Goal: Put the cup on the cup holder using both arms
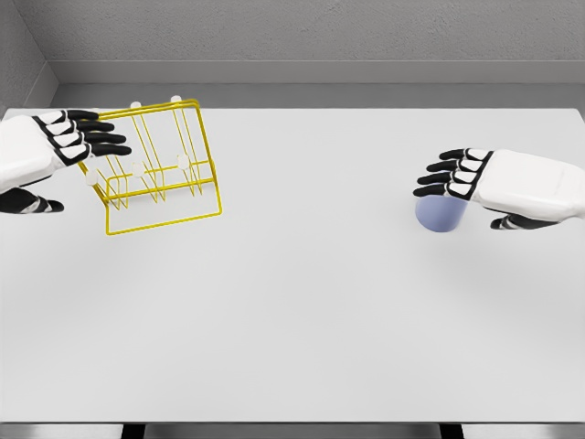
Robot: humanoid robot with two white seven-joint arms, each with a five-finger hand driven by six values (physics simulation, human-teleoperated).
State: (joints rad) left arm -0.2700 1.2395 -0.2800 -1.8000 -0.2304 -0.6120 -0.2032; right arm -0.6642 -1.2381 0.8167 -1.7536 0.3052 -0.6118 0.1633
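Observation:
A yellow wire cup holder (155,165) with white-tipped pegs stands at the table's left rear. My left hand (78,155) hovers at its left edge, fingers extended over the wire frame and thumb low, holding nothing. A pale blue cup (441,214) stands on the right side of the table. My right hand (457,187) hangs over the cup and covers its top, fingers spread toward the left and thumb low; it does not grip the cup.
The white table (292,320) spreads wide between the two hands and toward the front edge. A grey wall runs behind the table's rear edge.

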